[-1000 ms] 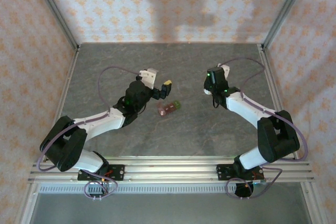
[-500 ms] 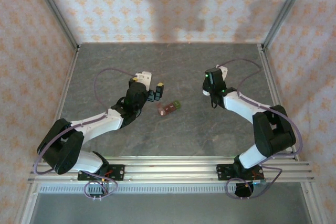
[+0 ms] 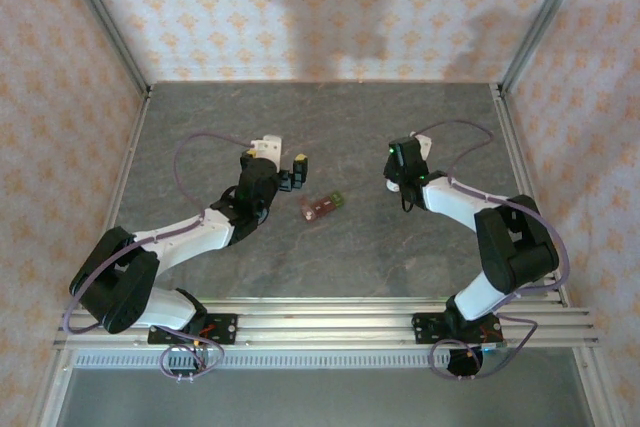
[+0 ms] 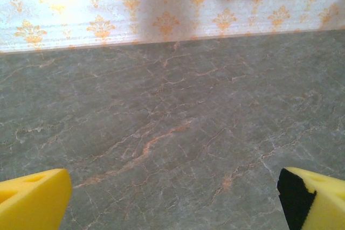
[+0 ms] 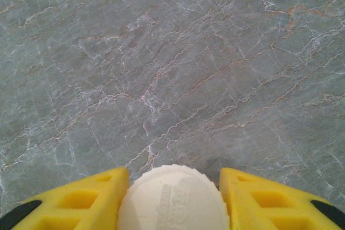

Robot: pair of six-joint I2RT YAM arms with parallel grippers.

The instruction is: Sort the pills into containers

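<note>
**Inspector:** Grey veined desk (image 3: 420,247) noted. State of the jaws?

**Assistant:** The left jaws are spread wide and empty. The right jaws sit close on either side of a white ribbed cap (image 5: 172,206); I cannot tell whether they grip it.

**Inspector:** The containers (image 3: 322,206)?

**Assistant:** A short brownish-red strip with one green end. It lies flat on the desk, near the left jaws and well apart from the right jaws.

Contents of the containers (image 3: 321,206) too small to tell; white ribbed cap (image 5: 172,200) cut by the bottom edge.
</note>
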